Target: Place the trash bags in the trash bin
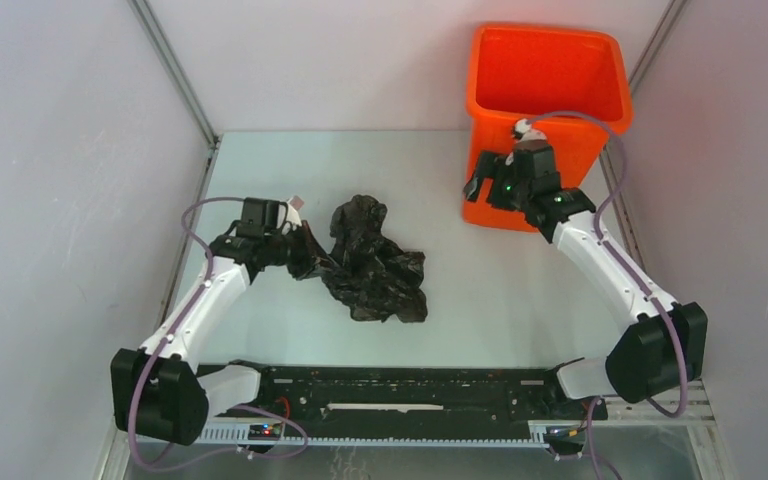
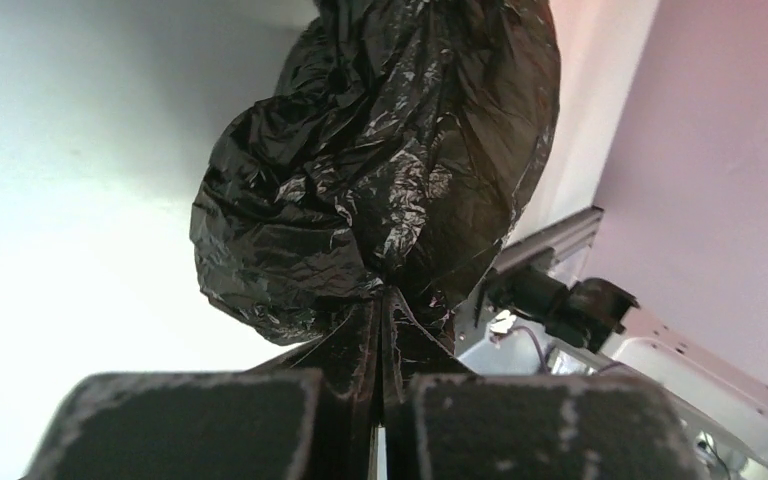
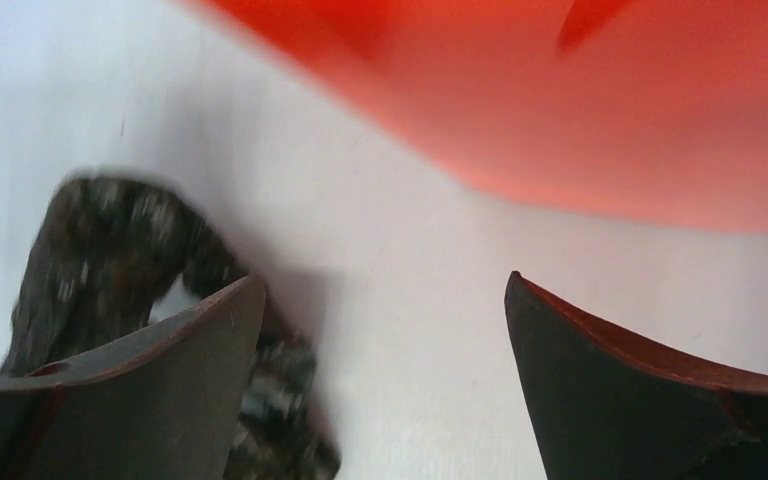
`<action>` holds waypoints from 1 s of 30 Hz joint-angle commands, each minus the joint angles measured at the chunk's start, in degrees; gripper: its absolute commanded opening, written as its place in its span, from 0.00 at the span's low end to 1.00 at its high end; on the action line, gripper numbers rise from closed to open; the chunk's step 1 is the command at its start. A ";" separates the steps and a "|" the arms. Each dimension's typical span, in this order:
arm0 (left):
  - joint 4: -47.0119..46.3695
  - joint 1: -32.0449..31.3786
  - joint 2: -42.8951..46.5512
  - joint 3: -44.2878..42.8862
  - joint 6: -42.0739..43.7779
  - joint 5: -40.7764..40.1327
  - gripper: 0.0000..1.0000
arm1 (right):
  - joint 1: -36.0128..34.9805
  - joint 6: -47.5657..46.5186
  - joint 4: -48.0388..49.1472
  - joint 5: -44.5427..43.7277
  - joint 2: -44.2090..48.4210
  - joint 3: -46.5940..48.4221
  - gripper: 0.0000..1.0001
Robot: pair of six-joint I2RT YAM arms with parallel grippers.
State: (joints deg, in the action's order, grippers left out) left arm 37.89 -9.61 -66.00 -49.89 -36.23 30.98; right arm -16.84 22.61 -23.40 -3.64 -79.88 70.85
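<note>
top view: left gripper is clenched on the left edge of the trash bag. the bag lies crumpled mid-table, well apart from the trash bin at far right, and is likely held there for a lift across. right gripper sits by the bin's front wall, possibly in that path.
left wrist: left gripper pinches a fold of the bag.
right wrist: right gripper is spread and holds nothing, with the bin ahead and the bag blurred at left.

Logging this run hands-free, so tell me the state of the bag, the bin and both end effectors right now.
trash bag: crumpled, outside the bin, edge pinched.
trash bin: upright, no bag inside.
left end effector: shut on the trash bag.
right end effector: open, empty, near the bin.
</note>
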 commanded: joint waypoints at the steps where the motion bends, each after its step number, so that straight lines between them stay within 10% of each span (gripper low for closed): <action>1: -6.90 -1.56 0.74 -4.39 -4.92 5.52 0.00 | -8.86 -5.06 -7.17 9.56 5.22 -1.45 1.00; 8: -13.18 -1.56 5.84 -3.34 -6.64 8.72 0.00 | -21.52 -3.90 -10.54 15.25 8.64 -5.32 1.00; 15: -65.68 -3.19 4.08 11.02 -39.87 22.36 0.00 | -23.56 -0.58 -3.10 29.02 8.80 -10.84 1.00; 30: -65.99 -14.56 -4.01 -12.76 -44.94 21.64 0.00 | -10.76 0.50 -0.02 30.64 28.06 -11.92 1.00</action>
State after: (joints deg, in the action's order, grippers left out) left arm -25.65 -23.94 -69.43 -58.61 -78.46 51.88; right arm -34.50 21.87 -26.87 23.88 -55.86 58.24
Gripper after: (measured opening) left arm 0.005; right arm 0.993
